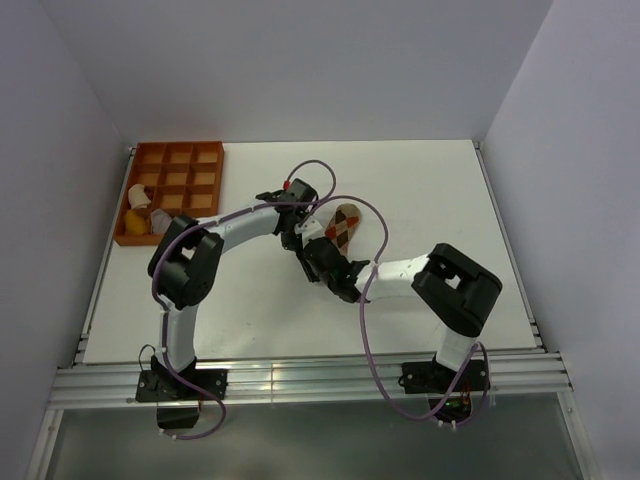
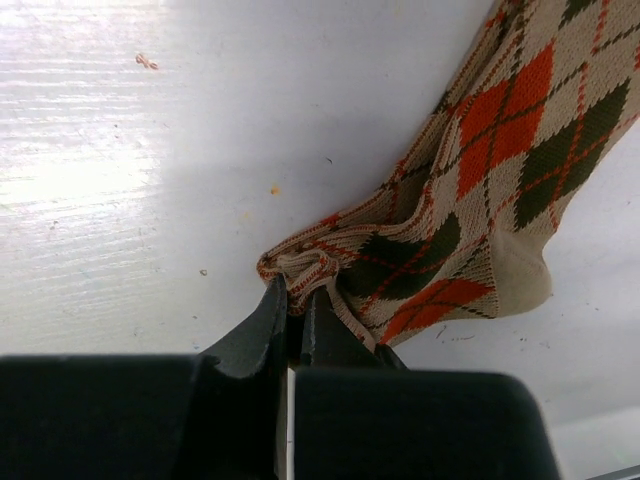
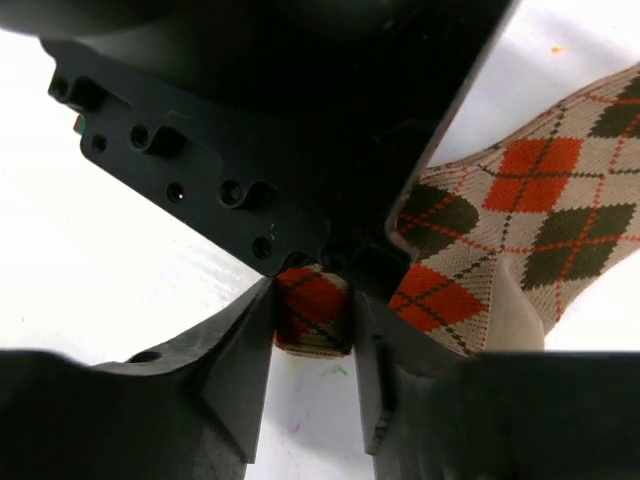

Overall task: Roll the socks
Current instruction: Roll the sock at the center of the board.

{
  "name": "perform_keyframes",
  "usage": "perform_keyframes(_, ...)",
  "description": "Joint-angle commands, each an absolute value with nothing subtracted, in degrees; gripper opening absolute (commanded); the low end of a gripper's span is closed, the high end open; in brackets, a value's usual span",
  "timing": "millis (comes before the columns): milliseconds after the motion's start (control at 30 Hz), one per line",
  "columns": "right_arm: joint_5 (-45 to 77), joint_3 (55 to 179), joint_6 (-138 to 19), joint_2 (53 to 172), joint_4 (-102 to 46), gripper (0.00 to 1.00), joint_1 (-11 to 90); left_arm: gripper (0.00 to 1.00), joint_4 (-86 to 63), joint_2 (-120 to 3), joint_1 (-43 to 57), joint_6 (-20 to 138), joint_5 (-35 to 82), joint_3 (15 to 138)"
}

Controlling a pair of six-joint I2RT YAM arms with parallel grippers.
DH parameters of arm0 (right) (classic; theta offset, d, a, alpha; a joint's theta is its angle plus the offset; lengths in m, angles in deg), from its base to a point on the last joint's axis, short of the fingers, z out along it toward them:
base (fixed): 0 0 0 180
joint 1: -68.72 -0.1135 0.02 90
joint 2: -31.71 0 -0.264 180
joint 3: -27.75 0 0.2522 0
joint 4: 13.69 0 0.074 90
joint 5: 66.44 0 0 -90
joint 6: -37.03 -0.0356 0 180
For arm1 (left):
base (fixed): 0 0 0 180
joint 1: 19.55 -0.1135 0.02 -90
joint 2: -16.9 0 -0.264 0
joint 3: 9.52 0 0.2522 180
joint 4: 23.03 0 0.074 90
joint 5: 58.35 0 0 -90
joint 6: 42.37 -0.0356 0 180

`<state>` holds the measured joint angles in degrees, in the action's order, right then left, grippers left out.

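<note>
From up top the argyle sock (image 1: 345,222) lies mid table (image 1: 430,190) under both arms, left cam shows the left claw (image 2: 297,300) pinched tight on its bunched edge, and right cam shows the right claw (image 3: 312,300) squeezing a fold.

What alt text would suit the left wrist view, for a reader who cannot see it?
The closed left end effector pinches the bunched edge of a tan argyle sock with red and dark diamonds. The sock lies on a white table and runs toward the upper right corner.
</note>
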<state>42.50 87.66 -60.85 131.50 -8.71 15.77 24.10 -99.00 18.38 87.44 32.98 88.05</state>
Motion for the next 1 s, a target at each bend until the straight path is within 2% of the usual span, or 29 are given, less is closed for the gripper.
perform_keyframes(0, 44.3, 91.8, -59.9, 133.5, -11.7, 0.31, 14.6, 0.00, 24.8, -101.3, 20.3, 87.5, 33.4, 86.4)
perform_keyframes(67, 44.0, 92.0, -60.4, 133.4, -13.2, 0.21, 14.6, 0.00, 24.1, -101.1, 20.3, 88.0, 33.1, 86.2)
perform_keyframes(100, 43.7, 92.3, -60.5, 133.3, -13.6, 0.12, 14.6, 0.00, 24.0, -101.0, 20.3, 88.1, 32.7, 86.1)
perform_keyframes(200, 42.3, 92.8, -61.7, 133.3, -16.3, 0.00, 14.6, 0.00, 23.5, -101.0, 20.1, 88.8, 32.3, 86.2)
perform_keyframes(300, 41.3, 93.2, -63.2, 132.7, -18.2, 0.00, 14.8, 0.03, 22.6, -100.3, 19.6, 89.9, 32.2, 85.5)
perform_keyframes(400, 37.5, 92.3, -66.1, 131.7, -19.6, 0.00, 16.8, 0.13, 20.9, -98.6, 18.8, 91.4, 32.2, 84.1)
perform_keyframes(500, 32.7, 91.0, -69.4, 129.6, -19.8, 0.00, 19.8, 0.35, 18.4, -96.1, 17.7, 93.3, 32.7, 81.2)
perform_keyframes(667, 24.5, 87.5, -75.4, 127.3, -17.3, 0.00, 25.2, 0.60, 14.3, -91.7, 16.3, 96.9, 33.4, 77.4)
perform_keyframes(800, 17.0, 84.8, -79.2, 127.3, -14.7, 0.00, 31.0, 0.69, 10.3, -88.0, 15.1, 101.0, 34.6, 73.2)
perform_keyframes(967, 4.5, 82.3, -85.9, 129.9, -8.7, 0.00, 36.5, 0.69, 2.5, -80.6, 13.8, 105.2, 36.4, 66.9)
